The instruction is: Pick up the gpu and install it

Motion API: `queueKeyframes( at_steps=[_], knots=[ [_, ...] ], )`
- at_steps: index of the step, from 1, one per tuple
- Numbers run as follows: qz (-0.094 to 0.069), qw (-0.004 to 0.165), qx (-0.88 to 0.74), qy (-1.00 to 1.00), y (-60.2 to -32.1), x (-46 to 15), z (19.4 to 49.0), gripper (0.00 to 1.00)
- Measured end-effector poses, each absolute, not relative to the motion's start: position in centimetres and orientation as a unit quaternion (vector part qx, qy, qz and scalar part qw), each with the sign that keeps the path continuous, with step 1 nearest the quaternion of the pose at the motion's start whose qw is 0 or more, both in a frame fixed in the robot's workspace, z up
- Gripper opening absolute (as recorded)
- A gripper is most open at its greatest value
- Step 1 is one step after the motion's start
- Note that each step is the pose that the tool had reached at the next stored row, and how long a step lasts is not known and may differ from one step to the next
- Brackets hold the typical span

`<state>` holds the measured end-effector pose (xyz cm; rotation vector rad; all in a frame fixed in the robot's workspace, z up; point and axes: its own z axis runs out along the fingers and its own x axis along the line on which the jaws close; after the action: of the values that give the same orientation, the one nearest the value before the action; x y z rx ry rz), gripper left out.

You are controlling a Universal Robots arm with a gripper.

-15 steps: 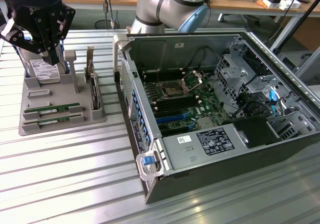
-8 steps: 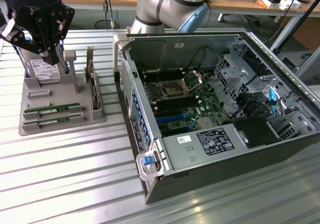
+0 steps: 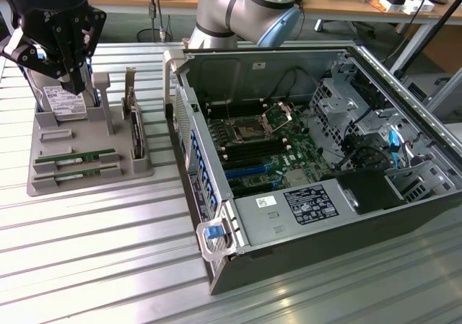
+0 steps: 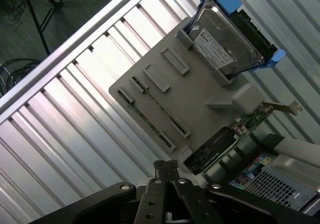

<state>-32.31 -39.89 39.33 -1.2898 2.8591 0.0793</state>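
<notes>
A ribbed, shiny metal table [image 3: 108, 266] lies under the claw [image 3: 72, 86], which is closed and seemingly empty. Near it, a grey moulded tray [image 3: 43, 185] holds the dark gpu [image 3: 78, 155].

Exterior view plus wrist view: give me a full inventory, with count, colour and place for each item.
Holder tray: 1, grey, on the table, exterior view's left.
Hard drive: 1, silver in blue rails, propped at the tray's far end.
Green circuit-board sticks: 2, green, standing on edge in the tray's near slots.
Upright card: 1, dark with a metal bracket, on the tray's side nearest the case.
Computer case: 1, dark, side open, exterior view's right.
Motherboard: 1, green, inside the case.
Slatted table: 1, silver, under everything.
Robot arm: 1, silver and blue, behind the case.
Gripper: 1, black, shut, holding nothing, hovering by the hard drive.
</notes>
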Motion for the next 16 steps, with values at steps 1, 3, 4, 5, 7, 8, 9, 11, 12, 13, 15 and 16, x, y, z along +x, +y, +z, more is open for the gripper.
queueKeyframes(
  at_steps=[1, 3, 4, 5, 7, 8, 9, 11, 12, 13, 15, 16],
  knots=[
    [0.025, 0.002, -0.415, 0.910, -39.89, -32.31, 39.33, 0.11],
    [0.025, 0.002, -0.420, 0.907, -39.89, -32.31, 39.33, 0.11],
    [0.025, 0.002, -0.422, 0.906, -39.89, -32.31, 39.33, 0.11],
    [0.025, 0.002, -0.423, 0.906, -39.90, -32.31, 39.33, 0.11],
    [0.025, 0.002, -0.428, 0.903, -39.90, -32.31, 39.33, 0.11],
    [0.025, 0.002, -0.430, 0.903, -39.89, -32.31, 39.33, 0.11],
    [0.025, 0.001, -0.431, 0.902, -39.90, -32.31, 39.33, 0.11],
    [0.025, 0.001, -0.437, 0.899, -39.90, -32.31, 39.33, 0.11],
    [0.025, 0.001, -0.440, 0.898, -39.89, -32.31, 39.33, 0.11],
    [0.025, 0.001, -0.443, 0.896, -39.90, -32.31, 39.33, 0.11],
    [0.025, 0.001, -0.447, 0.894, -39.89, -32.31, 39.33, 0.11],
    [0.025, 0.001, -0.449, 0.893, -39.89, -32.31, 39.33, 0.11]
  ],
)
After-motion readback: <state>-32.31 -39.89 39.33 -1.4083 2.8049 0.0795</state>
